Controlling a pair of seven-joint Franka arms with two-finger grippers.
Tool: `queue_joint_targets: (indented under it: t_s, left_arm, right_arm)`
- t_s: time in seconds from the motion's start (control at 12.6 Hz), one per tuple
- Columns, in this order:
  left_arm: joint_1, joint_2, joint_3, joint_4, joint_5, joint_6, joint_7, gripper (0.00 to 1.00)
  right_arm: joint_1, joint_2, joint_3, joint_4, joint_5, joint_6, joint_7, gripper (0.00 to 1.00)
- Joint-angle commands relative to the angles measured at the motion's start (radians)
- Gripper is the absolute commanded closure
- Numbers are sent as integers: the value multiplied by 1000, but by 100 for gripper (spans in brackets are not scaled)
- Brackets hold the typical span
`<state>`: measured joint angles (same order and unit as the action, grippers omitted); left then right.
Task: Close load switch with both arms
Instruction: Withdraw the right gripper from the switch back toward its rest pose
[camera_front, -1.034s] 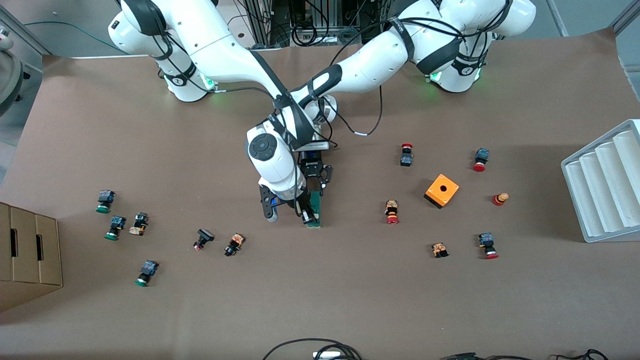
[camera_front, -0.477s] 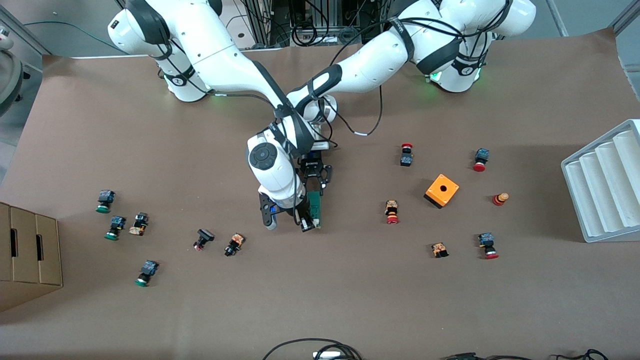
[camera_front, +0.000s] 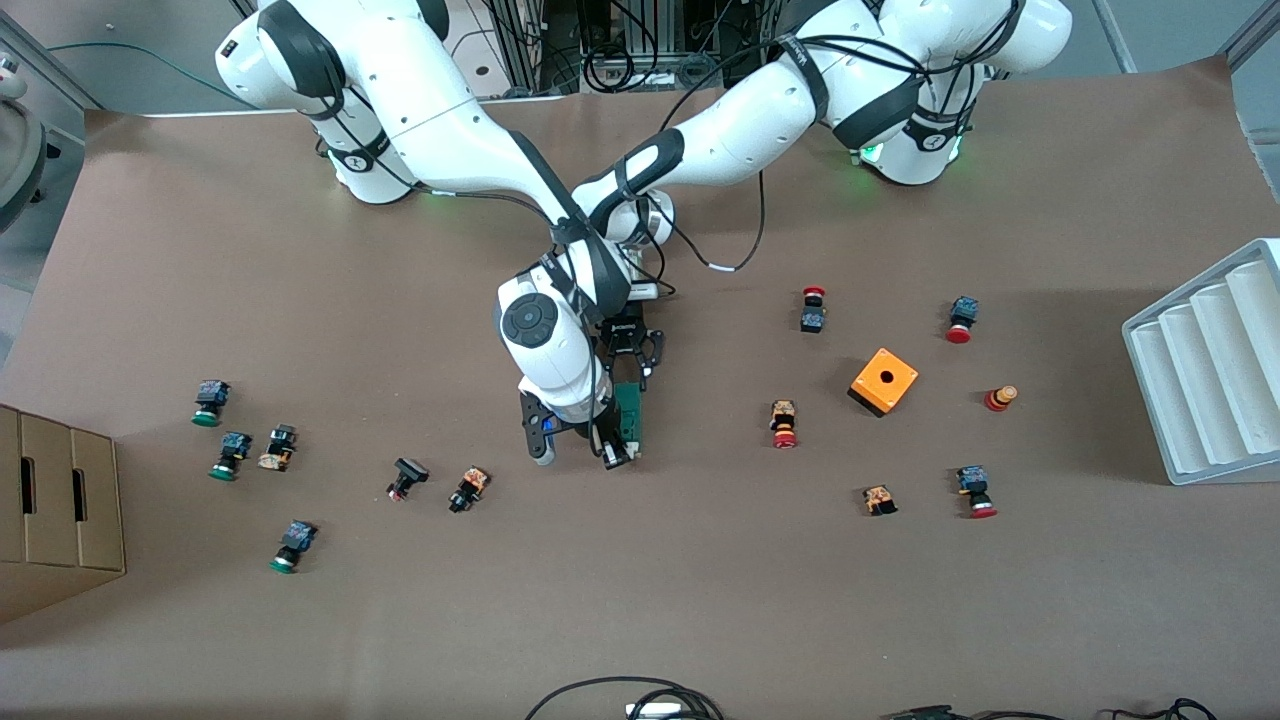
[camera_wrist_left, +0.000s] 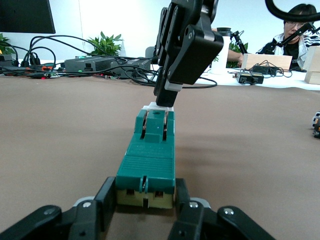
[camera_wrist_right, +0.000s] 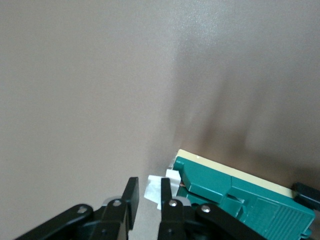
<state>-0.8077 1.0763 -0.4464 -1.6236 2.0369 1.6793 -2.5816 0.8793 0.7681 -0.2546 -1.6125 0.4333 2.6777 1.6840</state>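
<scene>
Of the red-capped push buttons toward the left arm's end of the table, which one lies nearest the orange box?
The red-capped button lying just nearer the front camera than the orange box, toward the green load switch; the other red ones sit farther from the box.

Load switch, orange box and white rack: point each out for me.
load switch (camera_wrist_left: 150, 162): left wrist view, on its green ribbed top.
orange box (camera_front: 884, 381): front view, on its top face beside the hole.
white rack (camera_front: 1210, 370): front view, on a middle ridge.

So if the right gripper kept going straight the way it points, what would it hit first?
The white end piece of the load switch: the right gripper sits shut right above it, pointing down. Whether it already touches is unclear. The left gripper clamps the switch's other end.
</scene>
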Motion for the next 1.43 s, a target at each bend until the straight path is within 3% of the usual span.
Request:
queue_joint_targets:
  t_s: [0.0, 0.16, 0.4, 0.64, 0.72, 0.88, 1.03, 1.35]
  left_arm:
    - [-2, 37, -3, 24, 6, 0, 1, 45]
    - [-2, 42, -3, 24, 6, 0, 0, 45]
    - [-2, 42, -3, 25, 6, 0, 0, 45]
    - [-2, 42, -3, 24, 6, 0, 0, 42]
    - [-2, 42, -3, 24, 6, 0, 1, 36]
    - [-1, 39, -3, 22, 5, 0, -2, 0]
    - [-1, 39, -3, 21, 5, 0, 1, 0]
    - [1, 31, -3, 19, 0, 2, 6, 0]
  right_arm:
    - [-28, -2, 3, 39, 30, -44, -18, 51]
    - [-60, -70, 6, 39, 30, -126, -21, 0]
    - [-163, -206, 57, 28, 31, -287, -147, 0]
    - [-230, -337, 54, 5, 24, -477, -304, 0]
    - [-265, -392, 55, -21, 22, -528, -375, 0]
    - [-345, -496, 54, -58, 21, -669, -511, 0]
    - [-423, -574, 55, -81, 7, -780, -643, 0]
    - [-569, -711, 61, -135, -111, -923, -1022, 0]
